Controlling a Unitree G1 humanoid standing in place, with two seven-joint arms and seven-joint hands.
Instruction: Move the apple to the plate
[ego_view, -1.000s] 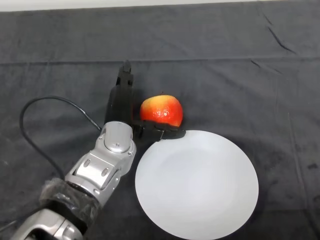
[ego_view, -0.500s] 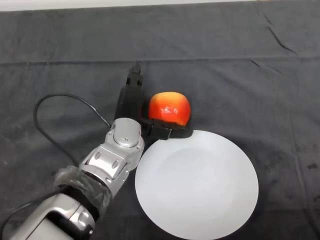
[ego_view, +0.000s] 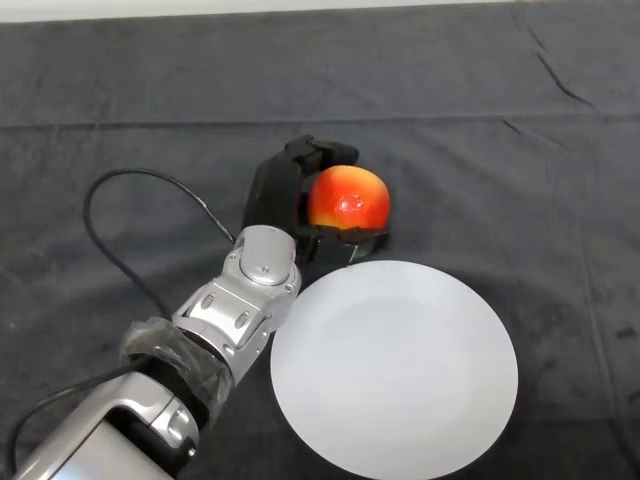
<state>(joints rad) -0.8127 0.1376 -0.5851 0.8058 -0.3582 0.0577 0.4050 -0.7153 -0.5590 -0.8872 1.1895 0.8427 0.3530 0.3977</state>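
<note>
Dark cloth (ego_view: 480, 120) | robot hand (ego_view: 285, 190) curled around apple (ego_view: 347, 197) | plate (ego_view: 395, 365) just beside, below

You are looking at a staged test bench, most likely a robotics lab and not a home. A dark cloth (ego_view: 500, 120), creased and wrinkled, covers the whole table beyond and to the right of the fingers (ego_view: 320, 152). Only two props sit on it: a plain white plate (ego_view: 395, 370) just nearside of the fingers and one apple (ego_view: 348, 198) between them.
</note>
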